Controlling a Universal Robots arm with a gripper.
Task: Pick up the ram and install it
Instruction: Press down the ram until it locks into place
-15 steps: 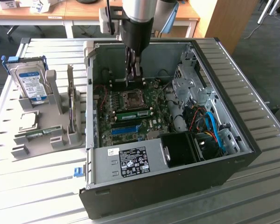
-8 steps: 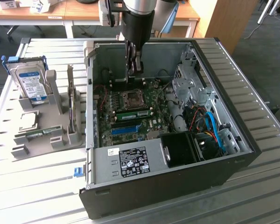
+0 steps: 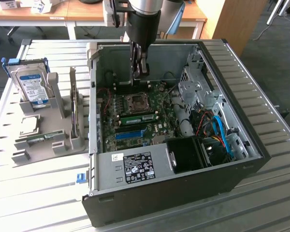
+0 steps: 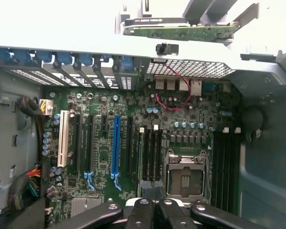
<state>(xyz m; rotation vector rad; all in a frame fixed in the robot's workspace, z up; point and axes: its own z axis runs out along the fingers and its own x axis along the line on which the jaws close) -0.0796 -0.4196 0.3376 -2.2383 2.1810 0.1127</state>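
Observation:
The ram (image 3: 38, 138), a thin green stick, lies in a slot of the grey holder (image 3: 58, 126) at the exterior view's left, outside the computer case (image 3: 241, 164). Another green stick (image 3: 137, 117) stands in a slot on the motherboard (image 3: 162, 126), just below the processor socket (image 3: 135, 101). My gripper (image 3: 140, 71) hangs inside the case above the socket, well clear of the board. In the wrist view my gripper (image 4: 151, 189) is shut with nothing between its fingers, over the black memory slots (image 4: 150, 152) beside the socket (image 4: 185, 177).
The holder also carries a hard drive (image 3: 33, 86), a square silver chip (image 3: 29, 124) and an upright card (image 3: 75, 108). A long blue slot (image 3: 130, 133) crosses the board. Drive cages and cables (image 3: 217, 128) stand at the case's right, a black fan shroud (image 3: 186, 153) at its front.

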